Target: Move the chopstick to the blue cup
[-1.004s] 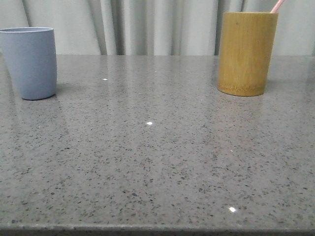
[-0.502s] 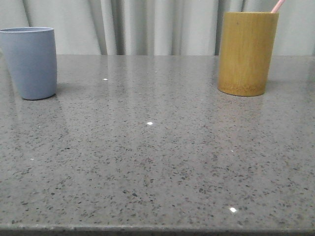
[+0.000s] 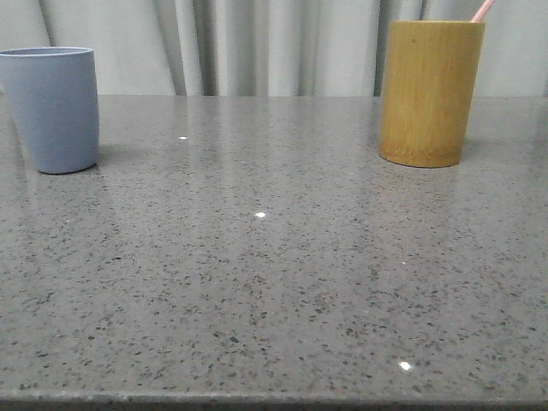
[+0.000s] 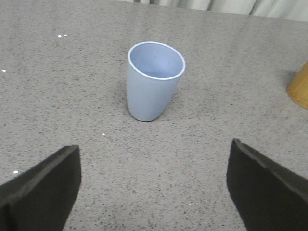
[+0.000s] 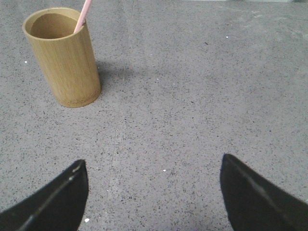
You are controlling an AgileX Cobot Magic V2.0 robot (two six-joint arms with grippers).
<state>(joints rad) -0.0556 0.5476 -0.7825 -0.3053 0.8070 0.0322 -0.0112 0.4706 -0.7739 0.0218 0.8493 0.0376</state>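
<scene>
The blue cup [image 3: 55, 108] stands upright at the far left of the table; the left wrist view looks down into it [image 4: 153, 79] and it is empty. A pale pink chopstick [image 3: 484, 9] pokes out of a bamboo holder [image 3: 430, 92] at the far right, and shows again as chopstick [image 5: 84, 14] in holder [image 5: 64, 57] in the right wrist view. My left gripper [image 4: 155, 159] hangs open some way short of the cup. Also open, my right gripper [image 5: 153, 166] hovers over bare table, off to one side of the holder. Neither arm appears in the front view.
A grey speckled stone table [image 3: 274, 257] carries both containers. Pale curtains [image 3: 257, 43] hang behind its far edge. The table's front edge runs along the bottom of the front view.
</scene>
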